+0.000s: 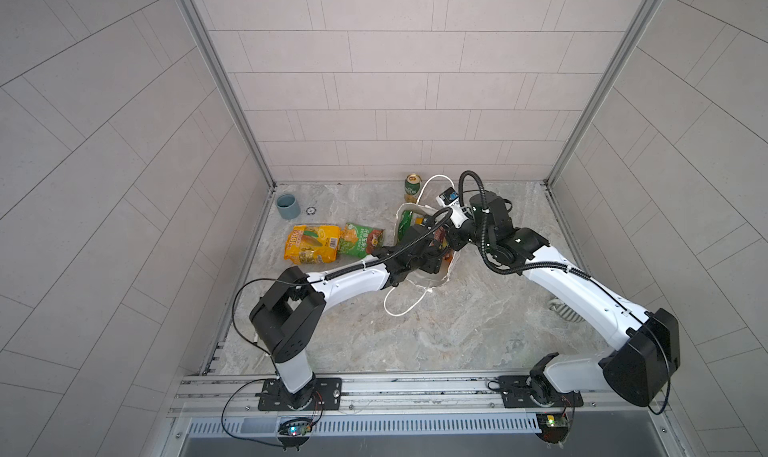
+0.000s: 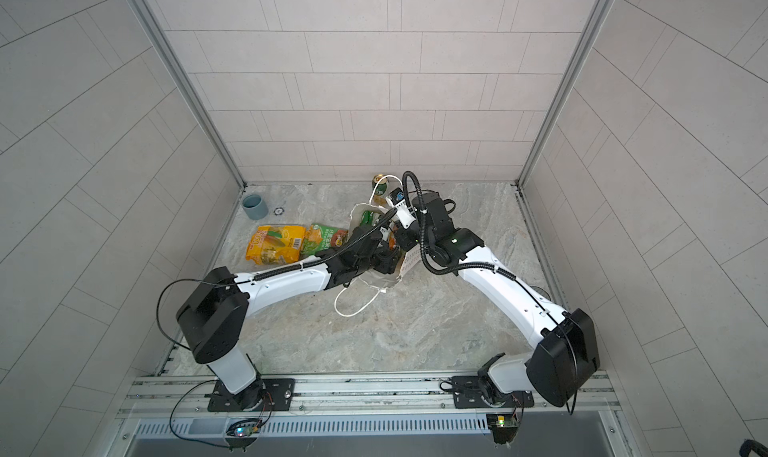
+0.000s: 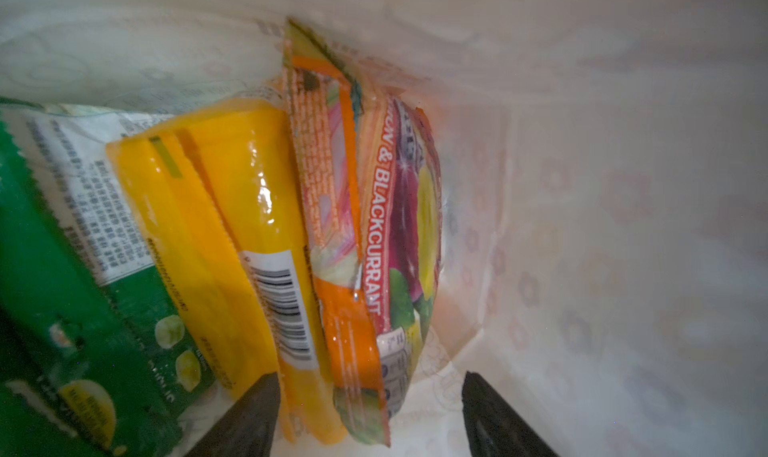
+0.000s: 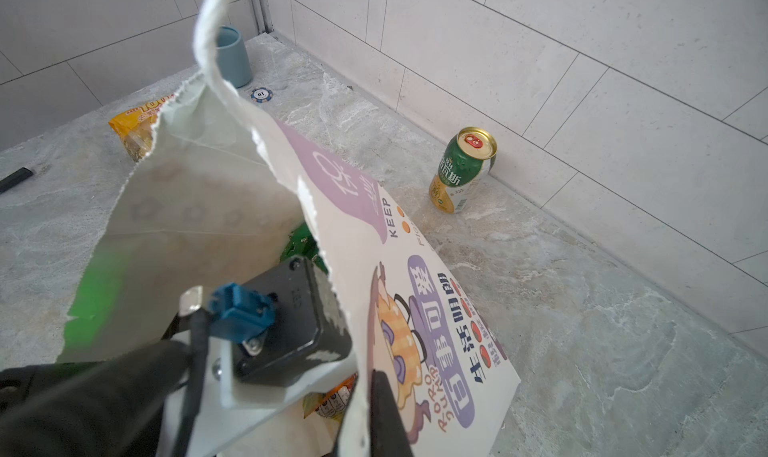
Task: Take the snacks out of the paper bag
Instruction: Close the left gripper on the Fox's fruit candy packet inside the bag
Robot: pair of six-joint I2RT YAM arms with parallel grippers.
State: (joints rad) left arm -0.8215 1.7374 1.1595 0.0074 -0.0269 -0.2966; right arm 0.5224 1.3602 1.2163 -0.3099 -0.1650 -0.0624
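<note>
Left hand [image 3: 369, 376] is inside the bag [image 4: 415, 243], open, gripping nothing. I count three packets in there, side by side and touching: green packet [image 3: 62, 292], yellow packet [image 3: 232, 226], orange-purple packet [image 3: 386, 234]. Right hand [image 4: 368, 396] is closed on the bag's top edge. The bag sits on the table [image 1: 457, 330] near the back, just in front of one can [image 1: 412, 188]. Two more are out, left of the bag and touching: loose yellow packet [image 1: 311, 245], loose green packet [image 1: 359, 241]. One cup [image 1: 288, 206] is in the far-left corner.

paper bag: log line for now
left gripper open inside paper bag near orange packet | right gripper shut on its rim | yellow packet, green packet on table
</note>
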